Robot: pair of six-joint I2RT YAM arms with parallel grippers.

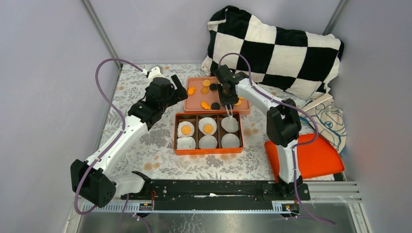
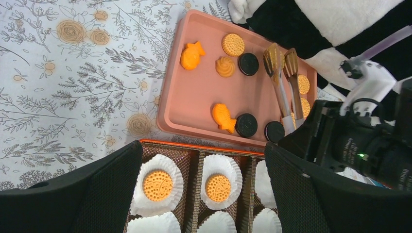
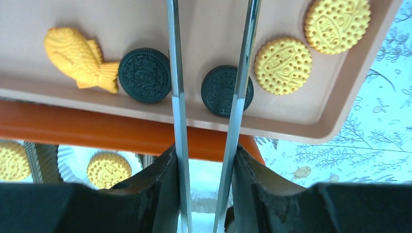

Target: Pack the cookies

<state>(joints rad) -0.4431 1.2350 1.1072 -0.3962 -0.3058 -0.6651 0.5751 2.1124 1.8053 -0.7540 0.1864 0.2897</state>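
On the flowered worktop (image 1: 155, 155), a pink tray (image 1: 194, 80) lies just beyond an orange box (image 1: 209, 152) of six compartments, each holding a white paper liner (image 1: 208, 141). The cookies (image 2: 233, 44) are in two places. Most lie loose on the tray, and two round yellow cookies (image 2: 157, 185) sit in the far left and far middle liners. From overhead they are only dots. The left wrist view shows their shapes: two orange fish (image 2: 223, 117), a swirl, black rounds and dotted yellow rounds.

The right claw (image 3: 204, 155) is clamped on metal tongs (image 3: 177, 73), gripping both arms partway along. Its own camera cuts off the tong tips. The left wrist view shows them slightly apart with nothing between them, over the right part of the tray.

The left claw (image 2: 201, 153) gapes wide and holds nothing. The overhead view places it near the tray's left edge.
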